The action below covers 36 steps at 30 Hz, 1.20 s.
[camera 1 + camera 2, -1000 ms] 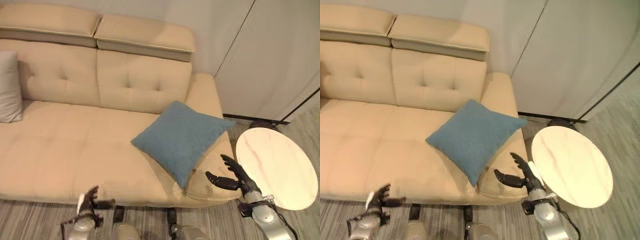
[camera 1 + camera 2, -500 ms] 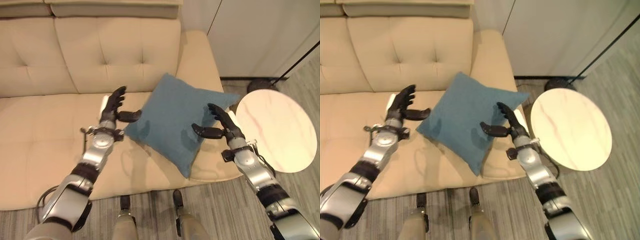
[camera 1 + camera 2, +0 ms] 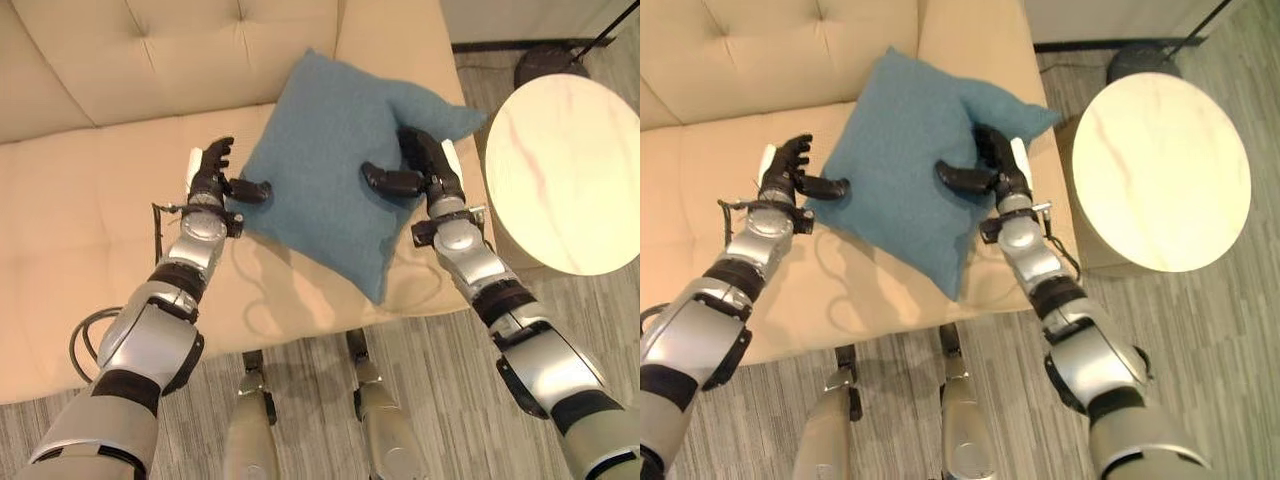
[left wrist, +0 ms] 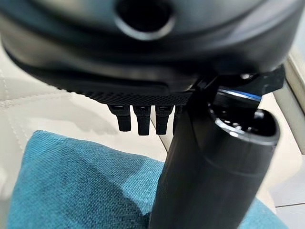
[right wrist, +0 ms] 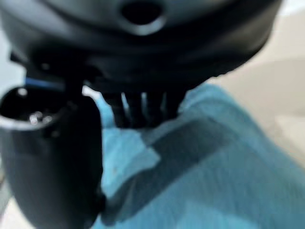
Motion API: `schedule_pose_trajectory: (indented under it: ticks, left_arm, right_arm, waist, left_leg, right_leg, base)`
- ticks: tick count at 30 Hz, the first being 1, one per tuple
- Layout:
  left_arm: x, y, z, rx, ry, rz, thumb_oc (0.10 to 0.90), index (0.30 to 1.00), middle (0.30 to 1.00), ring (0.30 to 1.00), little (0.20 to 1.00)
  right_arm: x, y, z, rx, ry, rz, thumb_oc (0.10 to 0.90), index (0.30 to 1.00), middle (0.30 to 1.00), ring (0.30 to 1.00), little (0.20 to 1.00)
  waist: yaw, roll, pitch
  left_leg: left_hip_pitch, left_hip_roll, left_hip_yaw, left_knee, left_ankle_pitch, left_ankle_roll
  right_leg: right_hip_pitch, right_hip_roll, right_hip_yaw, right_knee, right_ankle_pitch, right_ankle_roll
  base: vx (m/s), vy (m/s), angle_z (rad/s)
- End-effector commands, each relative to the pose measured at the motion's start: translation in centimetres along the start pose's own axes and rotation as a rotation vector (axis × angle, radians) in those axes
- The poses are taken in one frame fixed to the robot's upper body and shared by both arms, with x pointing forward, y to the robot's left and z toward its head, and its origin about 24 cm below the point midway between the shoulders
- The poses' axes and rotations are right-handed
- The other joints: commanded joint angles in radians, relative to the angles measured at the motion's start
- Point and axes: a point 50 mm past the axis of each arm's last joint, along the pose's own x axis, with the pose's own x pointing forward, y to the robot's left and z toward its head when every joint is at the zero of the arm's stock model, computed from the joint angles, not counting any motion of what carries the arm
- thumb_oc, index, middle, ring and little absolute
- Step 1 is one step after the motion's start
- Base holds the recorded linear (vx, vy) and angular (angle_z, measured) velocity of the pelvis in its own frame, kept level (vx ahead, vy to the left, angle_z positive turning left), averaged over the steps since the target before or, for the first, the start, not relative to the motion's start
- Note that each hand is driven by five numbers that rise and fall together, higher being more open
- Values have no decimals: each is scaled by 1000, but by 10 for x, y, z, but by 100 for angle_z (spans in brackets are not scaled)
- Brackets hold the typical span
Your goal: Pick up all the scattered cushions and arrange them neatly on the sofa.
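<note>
Teal-blue cushion (image 3: 330,170), beige tufted sofa (image 3: 100,200), pale marbled round table (image 3: 565,165), grey striped floor (image 3: 450,400)

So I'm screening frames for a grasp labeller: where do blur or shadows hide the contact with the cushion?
Right wrist view: soft all over, the right hand a dark smear against the teal woven cushion. Left wrist view: the weave is crisp, but the left hand shades it. Left eye view: sharp, with arm shadows on the beige tufted sofa.

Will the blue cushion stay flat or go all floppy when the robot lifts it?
Probably floppy: the blue cushion already dents where the right hand presses it. It looks puffy, so likely light. The fuzzy cloth shouldn't slip from the left hand.
</note>
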Motion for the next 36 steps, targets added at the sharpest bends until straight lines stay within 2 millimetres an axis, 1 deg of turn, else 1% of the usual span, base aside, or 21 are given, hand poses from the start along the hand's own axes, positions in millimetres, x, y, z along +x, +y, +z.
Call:
schedule_pose_trajectory:
  ticks: [1,3,4,6,7,8,9,12,15,18,22,24,26,27,28,30,32,33,34,35,36]
  left_arm:
    - [13,33,82,-135,-196,47,800,900,900,900,900]
    - [11,18,77,-181,-183,-27,800,900,900,900,900]
    - [11,18,76,-181,-183,-27,800,900,900,900,900]
    - [8,0,68,-202,-155,-117,800,900,900,900,900]
    - [7,-6,60,-210,-125,-153,778,867,867,867,867]
    - [5,-20,47,-254,-70,-212,419,328,328,328,328]
    - [0,-34,37,-315,-42,-278,400,300,300,300,300]
    - [-12,-61,12,-305,28,-397,400,300,300,300,300]
    - [-18,-73,7,-344,41,-442,400,300,300,300,300]
    - [-20,-73,8,-387,11,-454,400,300,300,300,300]
    - [-22,-62,21,-479,-89,-438,400,300,300,300,300]
    - [-24,-59,26,-495,-130,-438,400,300,300,300,300]
    - [-31,-58,29,-534,-184,-451,400,300,300,300,300]
    - [-34,-59,27,-540,-187,-464,400,300,300,300,300]
    - [-42,-62,24,-594,-201,-480,400,300,300,300,300]
    - [-47,-63,19,-606,-201,-494,400,300,300,300,300]
    - [-61,-68,4,-649,-186,-516,400,300,300,300,300]
    - [-72,-70,-14,-711,-149,-508,400,300,300,300,300]
    - [-73,-69,-15,-711,-149,-507,400,300,300,300,300]
    - [-80,-71,-24,-734,-127,-513,400,300,300,300,300]
    - [-94,-71,-45,-792,-70,-490,400,300,300,300,300]
  right_arm:
    - [-2,40,10,206,29,185,800,900,900,900,900]
    - [-8,50,0,316,84,244,800,900,900,900,900]
    - [-8,50,0,316,84,244,800,900,900,900,900]
    - [-12,60,-3,365,117,320,800,900,900,900,900]
    - [-14,63,-4,369,130,358,670,705,705,705,705]
    - [-17,70,-5,380,149,416,409,314,314,314,314]
    - [-21,76,-10,372,167,464,400,300,300,300,300]
    - [-23,78,-12,376,178,501,400,300,300,300,300]
    - [-25,83,-8,452,156,493,400,300,300,300,300]
    - [-28,80,-3,506,109,469,400,300,300,300,300]
    - [-32,62,0,609,18,369,400,300,300,300,300]
    - [-35,57,1,615,-14,356,400,300,300,300,300]
    - [-43,48,-3,607,-51,331,400,300,300,300,300]
    - [-49,48,-8,594,-48,330,400,300,300,300,300]
    - [-58,44,-15,569,-56,320,400,300,300,300,300]
    - [-64,44,-17,549,-60,329,400,300,300,300,300]
    - [-73,44,-19,508,-73,348,400,300,300,300,300]
    - [-80,52,-23,490,-62,376,400,300,300,300,300]
    - [-80,52,-23,490,-62,376,400,300,300,300,300]
    - [-84,54,-25,477,-55,394,400,300,300,300,300]
    - [-94,59,-31,481,-37,421,400,300,300,300,300]
  waist:
    - [43,8,35]
    - [49,6,41]
    - [49,6,40]
    - [53,2,47]
    - [55,-1,49]
    - [57,-5,52]
    - [60,-8,53]
    - [65,-22,53]
    - [67,-33,50]
    - [69,-39,49]
    - [72,-37,35]
    - [73,-37,30]
    - [73,-37,14]
    - [73,-35,5]
    - [70,-30,-8]
    - [68,-27,-23]
    - [66,-17,-40]
    - [79,-4,-52]
    - [79,-4,-54]
    - [83,3,-63]
    - [85,9,-94]
  left_leg:
    - [-65,9,-67,0,-47,-9]
    - [-69,10,-72,-3,-44,-12]
    - [-69,10,-73,-3,-44,-12]
    - [-77,10,-80,-2,-43,-13]
    - [-80,10,-82,-1,-41,-14]
    - [-84,12,-83,-1,-40,-15]
    - [-85,13,-88,-1,-40,-16]
    - [-82,16,-99,-5,-38,-16]
    - [-77,21,-108,-8,-39,-16]
    - [-67,21,-112,-5,-50,-12]
    - [-48,12,-119,13,-79,-4]
    - [-43,7,-120,25,-90,-2]
    - [-28,-6,-124,50,-119,5]
    - [-22,-11,-124,63,-127,10]
    - [-2,-23,-120,94,-155,20]
    - [14,-30,-116,90,-159,26]
    - [55,-45,-101,107,-182,43]
    - [119,-34,-71,94,-196,54]
    - [118,-34,-70,90,-191,54]
    - [144,-32,-57,81,-191,62]
    - [196,-50,-46,58,-192,79]
  right_leg:
    - [-26,-49,7,110,-144,57]
    - [-29,-48,2,106,-139,58]
    - [-29,-48,2,106,-139,58]
    - [-30,-46,3,100,-134,61]
    - [-33,-45,5,98,-133,61]
    - [-34,-44,3,96,-132,60]
    - [-34,-41,3,96,-133,59]
    - [-30,-33,6,93,-134,57]
    - [-27,-25,6,96,-139,54]
    - [-19,-21,10,99,-146,53]
    - [2,-22,10,103,-152,56]
    - [11,-24,11,105,-154,57]
    - [33,-31,11,112,-161,59]
    - [42,-37,10,115,-161,60]
    - [68,-48,9,135,-170,63]
    - [76,-53,9,140,-167,66]
    - [92,-61,11,177,-153,73]
    - [98,-58,-27,233,-154,67]
    - [96,-58,-26,230,-150,67]
    - [100,-56,-66,260,-157,58]
    - [129,8,-92,295,-197,47]
  base:
    - [33,-6,0]
    - [24,-7,0]
    - [24,-25,3]
    - [0,0,0]
    - [0,0,0]
    - [0,0,0]
    - [0,0,0]
    - [9,-12,0]
    - [0,0,0]
    - [0,0,0]
    - [2,46,0]
    - [12,56,1]
    - [40,91,-1]
    - [82,168,-3]
    - [92,184,-2]
    - [49,150,-4]
    - [62,226,0]
    - [48,238,-4]
    - [10,241,-26]
    - [58,169,-47]
    - [62,169,-44]
